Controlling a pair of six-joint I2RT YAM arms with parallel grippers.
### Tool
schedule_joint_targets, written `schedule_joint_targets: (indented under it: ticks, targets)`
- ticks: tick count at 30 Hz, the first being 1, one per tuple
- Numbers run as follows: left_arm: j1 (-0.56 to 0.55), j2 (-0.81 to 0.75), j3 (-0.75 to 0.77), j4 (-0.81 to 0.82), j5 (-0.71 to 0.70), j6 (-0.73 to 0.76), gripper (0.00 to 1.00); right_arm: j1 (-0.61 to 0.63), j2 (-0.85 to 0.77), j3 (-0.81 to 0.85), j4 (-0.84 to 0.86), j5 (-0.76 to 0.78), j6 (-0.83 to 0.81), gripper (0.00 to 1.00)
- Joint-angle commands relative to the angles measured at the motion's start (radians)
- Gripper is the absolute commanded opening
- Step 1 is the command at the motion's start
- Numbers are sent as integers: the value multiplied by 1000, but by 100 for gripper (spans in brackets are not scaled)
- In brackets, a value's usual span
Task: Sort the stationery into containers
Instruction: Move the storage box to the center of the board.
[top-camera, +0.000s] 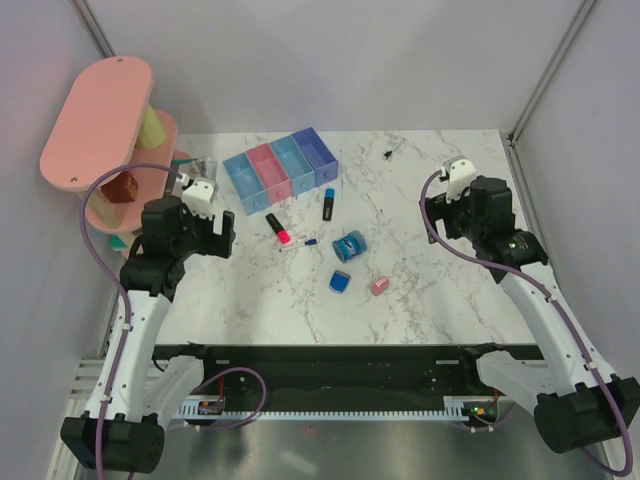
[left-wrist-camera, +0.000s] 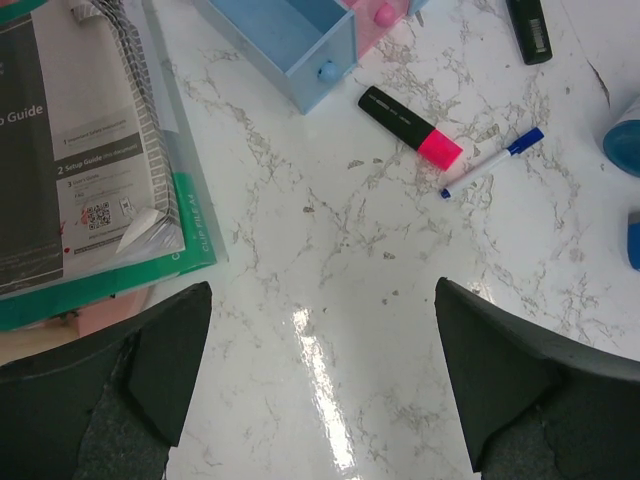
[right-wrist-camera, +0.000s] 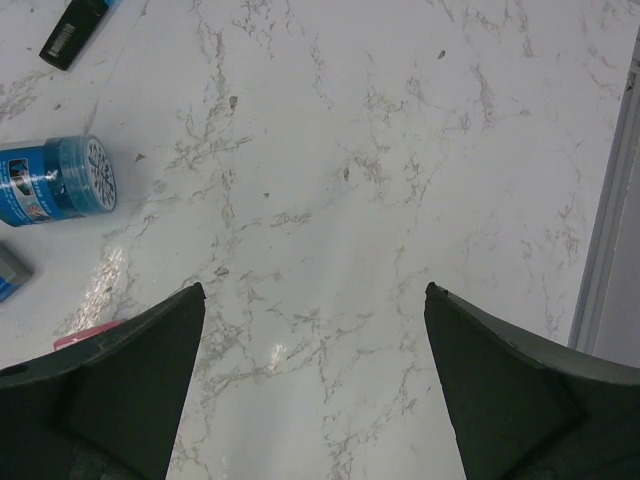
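Four joined bins (top-camera: 280, 168), light blue, pink, light blue and purple-blue, stand at the back centre. In front of them lie a black marker with a pink cap (top-camera: 278, 229), a black marker with a blue cap (top-camera: 328, 204), a thin pen (top-camera: 300, 243), a round blue jar (top-camera: 350, 245), a blue wedge block (top-camera: 341, 282) and a pink eraser (top-camera: 380, 286). My left gripper (top-camera: 222, 235) is open and empty, left of the pink-capped marker (left-wrist-camera: 410, 126) and the pen (left-wrist-camera: 492, 162). My right gripper (top-camera: 438, 215) is open and empty, right of the jar (right-wrist-camera: 55, 180).
A pink tiered shelf tower (top-camera: 100, 130) stands at the back left, with a booklet and a green file (left-wrist-camera: 90, 150) at its foot. A small dark item (top-camera: 388, 152) lies at the back. A metal frame edge (right-wrist-camera: 605, 230) runs along the table's right side.
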Motion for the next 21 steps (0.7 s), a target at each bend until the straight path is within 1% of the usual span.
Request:
schedule_joint_targets:
  ticks: [1,3,9,12,15,18,21]
  targets:
    - [5,-16,3,55,-8,5,100,-2,-48,-12,4,-34,-18,98]
    - [5,-19,5,55,-1,8,100,-2,-42,-17,-1,-34,-23,98]
    - [5,-42,6,55,-3,31,100,-2,-7,-20,5,-46,-104,98]
    - [5,-44,5,58,-4,45,100,-2,20,-24,38,-45,-128,98]
    - [5,-13,11,70,-20,53,100,-1,73,-26,106,-16,-135,98]
    - [3,34,29,88,-35,57,100,-1,163,9,179,49,-148,98]
    - [3,123,73,110,-35,54,100,-1,316,78,257,107,-158,98]
